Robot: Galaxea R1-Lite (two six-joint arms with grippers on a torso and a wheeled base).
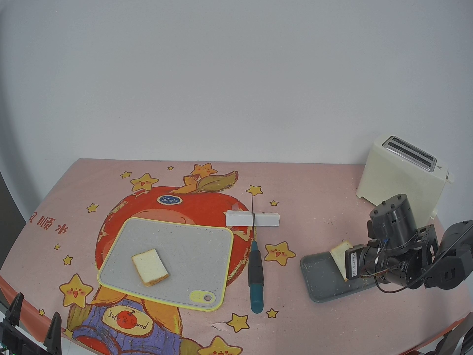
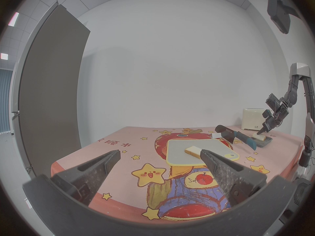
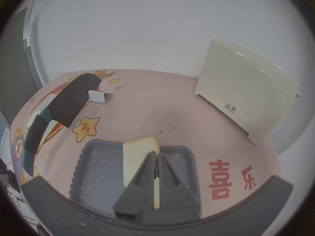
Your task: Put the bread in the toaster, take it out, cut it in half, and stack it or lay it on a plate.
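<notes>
Pink desk (image 1: 320,198), lower right: our right claw (image 3: 156,156) grips a bread slice (image 3: 137,154) at the grey plate (image 3: 95,177); our left claw (image 2: 159,156) gapes apart.

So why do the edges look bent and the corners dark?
Wide-angle lenses. Left wrist view: the table bows and black corners ring the picture. Right wrist view: the toaster bulges, with a faint sheen on its side. Head view: the table's near edge curves; light is soft, so the knife casts barely a shadow.
</notes>
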